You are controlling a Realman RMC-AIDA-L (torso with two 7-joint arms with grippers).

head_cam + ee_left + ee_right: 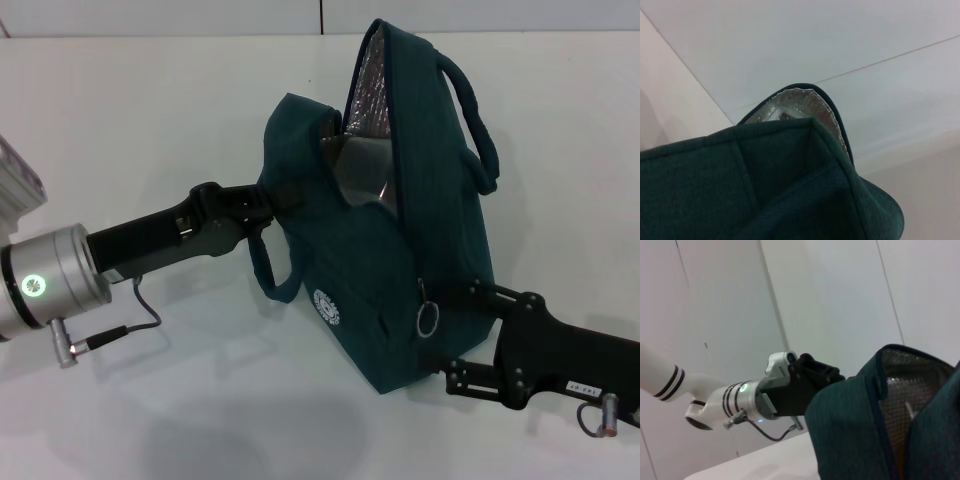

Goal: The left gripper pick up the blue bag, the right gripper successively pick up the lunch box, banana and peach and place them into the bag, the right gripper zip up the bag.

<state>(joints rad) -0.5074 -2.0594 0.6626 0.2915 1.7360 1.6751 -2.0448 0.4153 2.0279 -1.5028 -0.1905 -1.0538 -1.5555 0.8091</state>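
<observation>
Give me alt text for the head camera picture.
A blue bag stands on a white table, its top part open showing silver lining. The left gripper grips its left edge; the right gripper is at its lower right, by the zipper ring.

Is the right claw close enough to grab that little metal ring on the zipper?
Probably yes. The right gripper sits against the blue bag right beside the ring pull, with nothing between them. The left gripper holds the bag's other side.

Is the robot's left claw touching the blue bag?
Touching. In the head view the left gripper clamps the blue bag by its top edge, the fabric bunched at its fingers.
</observation>
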